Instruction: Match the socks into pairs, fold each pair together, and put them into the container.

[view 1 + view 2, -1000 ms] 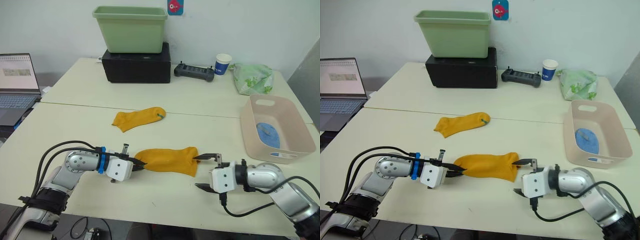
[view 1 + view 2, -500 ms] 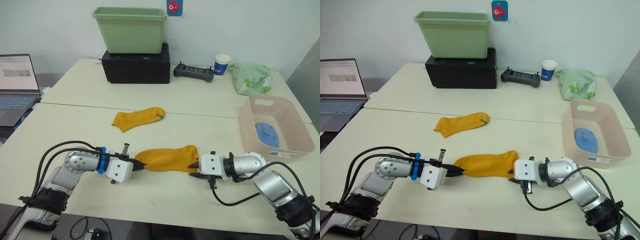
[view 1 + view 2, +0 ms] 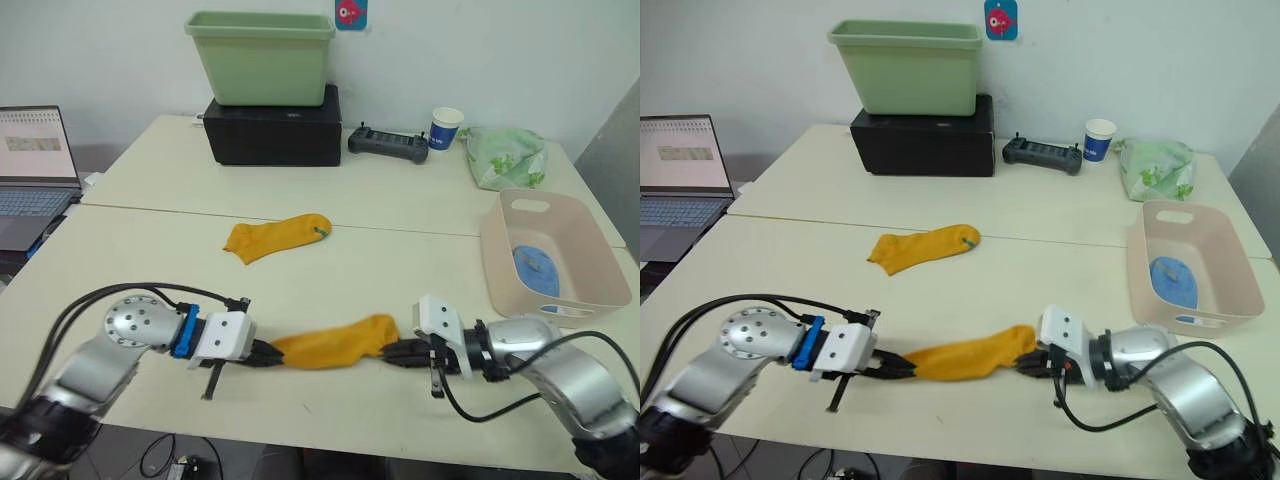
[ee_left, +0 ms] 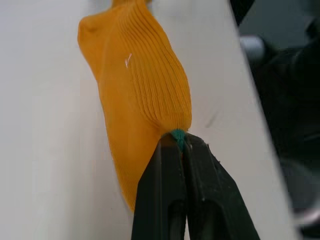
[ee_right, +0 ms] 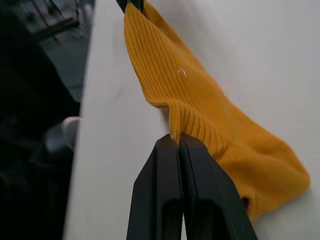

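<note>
The near orange sock lies stretched along the desk front edge; the left gripper clamps one end, the right gripper the other; its mate lies straight behind, nearer the left arm.

Laptop cut off by the frame edge, screen content too small to read. Blue sock in the container: partly hidden by the rim, can't tell if it's one or two. Held mustard sock: both ends pinched inside the left hand and right hand. Wrist views: dark area past the table edge is blurred, unreadable. Sticker on the wall is cropped.
</note>
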`<state>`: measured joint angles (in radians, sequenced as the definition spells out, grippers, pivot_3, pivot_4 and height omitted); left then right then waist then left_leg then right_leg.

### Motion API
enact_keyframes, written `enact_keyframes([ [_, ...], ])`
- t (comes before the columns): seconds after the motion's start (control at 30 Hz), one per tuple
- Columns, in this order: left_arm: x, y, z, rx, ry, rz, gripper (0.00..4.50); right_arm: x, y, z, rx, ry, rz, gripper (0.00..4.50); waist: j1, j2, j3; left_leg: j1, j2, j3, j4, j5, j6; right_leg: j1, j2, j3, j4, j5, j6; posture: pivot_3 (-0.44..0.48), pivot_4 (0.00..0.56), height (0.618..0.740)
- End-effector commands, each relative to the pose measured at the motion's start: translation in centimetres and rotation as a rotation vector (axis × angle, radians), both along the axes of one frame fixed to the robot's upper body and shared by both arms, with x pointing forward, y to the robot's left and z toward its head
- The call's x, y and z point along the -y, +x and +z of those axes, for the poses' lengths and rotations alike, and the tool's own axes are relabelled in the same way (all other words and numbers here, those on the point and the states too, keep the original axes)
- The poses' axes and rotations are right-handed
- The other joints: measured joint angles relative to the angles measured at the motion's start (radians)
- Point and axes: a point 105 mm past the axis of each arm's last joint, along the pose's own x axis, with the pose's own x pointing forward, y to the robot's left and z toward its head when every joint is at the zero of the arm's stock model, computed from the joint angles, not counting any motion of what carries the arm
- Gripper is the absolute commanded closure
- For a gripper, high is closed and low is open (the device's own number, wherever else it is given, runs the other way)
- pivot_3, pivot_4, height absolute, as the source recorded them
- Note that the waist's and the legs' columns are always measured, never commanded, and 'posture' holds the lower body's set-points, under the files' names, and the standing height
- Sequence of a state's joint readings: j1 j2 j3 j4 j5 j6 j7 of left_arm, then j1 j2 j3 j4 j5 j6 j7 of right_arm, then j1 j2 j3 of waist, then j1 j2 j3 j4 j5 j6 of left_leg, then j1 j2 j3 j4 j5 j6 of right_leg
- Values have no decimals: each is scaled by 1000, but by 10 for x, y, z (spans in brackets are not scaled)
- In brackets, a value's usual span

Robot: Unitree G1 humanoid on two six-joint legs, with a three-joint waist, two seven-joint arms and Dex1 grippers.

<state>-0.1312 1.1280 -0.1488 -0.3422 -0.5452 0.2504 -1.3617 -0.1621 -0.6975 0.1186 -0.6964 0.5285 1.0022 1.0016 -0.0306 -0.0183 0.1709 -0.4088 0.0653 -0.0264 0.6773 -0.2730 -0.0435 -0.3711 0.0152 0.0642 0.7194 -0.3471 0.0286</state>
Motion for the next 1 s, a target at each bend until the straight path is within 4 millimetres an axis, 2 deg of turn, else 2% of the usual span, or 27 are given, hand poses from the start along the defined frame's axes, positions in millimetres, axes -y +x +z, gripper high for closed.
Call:
enact_keyframes([
  [0.03, -1, -21, 10, -196, 8, 19, 4500, 7, -16, 9, -134, 8, -16, 4458, -1, 0, 0, 2, 0, 1, 0, 0, 0, 1, 0, 1, 0, 0, 0, 0, 150, 696],
  [0.17, -4, -31, 3, -334, 6, 83, 4500, 11, -20, 9, -236, 0, -52, 4458, -1, 1, 1, 6, -1, 4, -1, 0, 0, 4, 0, 4, -1, -1, 1, 0, 150, 696],
  [0.23, -5, -29, -2, -378, -7, 134, 4500, 10, -17, 9, -267, 8, -83, 4458, -1, 0, 1, 6, -1, 4, -1, 0, 0, 3, 1, 4, -1, 0, 0, 0, 150, 696],
  [0.4, -10, 11, -18, -410, -76, 366, 4500, 9, 31, -3, -248, -1, -343, 4458, -2, -2, 3, 5, -1, 3, -2, 0, 0, 1, 1, 5, -1, 0, 0, 0, 150, 696],
  [0.5, -14, 34, -19, -388, -87, 435, 4500, 2, 48, -1, -215, -6, -392, 4458, -1, -3, 4, 2, -1, 3, -1, 0, 0, -1, 1, 5, -1, 0, 0, 0, 150, 696],
  [0.7, -16, 65, -29, -361, -73, 510, 4500, -5, 72, -9, -158, -37, -470, 4458, -1, -3, 4, -4, -1, 2, -1, 0, 0, -7, 1, 4, -2, 0, 0, 0, 150, 696],
  [0.87, -12, 80, -27, -311, -88, 528, 4500, -4, 76, -6, -138, -19, -493, 4458, 1, -3, 4, -11, -1, 2, -1, 0, 0, -14, 1, 4, -1, 0, 0, 0, 150, 696],
  [0.97, -9, 88, -18, -271, -121, 546, 4500, 6, 81, 0, -18, -38, -509, 3803, 2, -3, 4, -11, -1, 2, 0, 0, 0, -14, 1, 3, 0, 0, 0, 0, 150, 696],
  [1.0, -9, 89, -17, -267, -123, 551, 4500, 8, 82, 2, 23, -46, -503, 3452, 2, -3, 4, -11, -1, 2, 0, 0, 0, -13, 0, 3, 0, 0, 0, 0, 150, 696],
])
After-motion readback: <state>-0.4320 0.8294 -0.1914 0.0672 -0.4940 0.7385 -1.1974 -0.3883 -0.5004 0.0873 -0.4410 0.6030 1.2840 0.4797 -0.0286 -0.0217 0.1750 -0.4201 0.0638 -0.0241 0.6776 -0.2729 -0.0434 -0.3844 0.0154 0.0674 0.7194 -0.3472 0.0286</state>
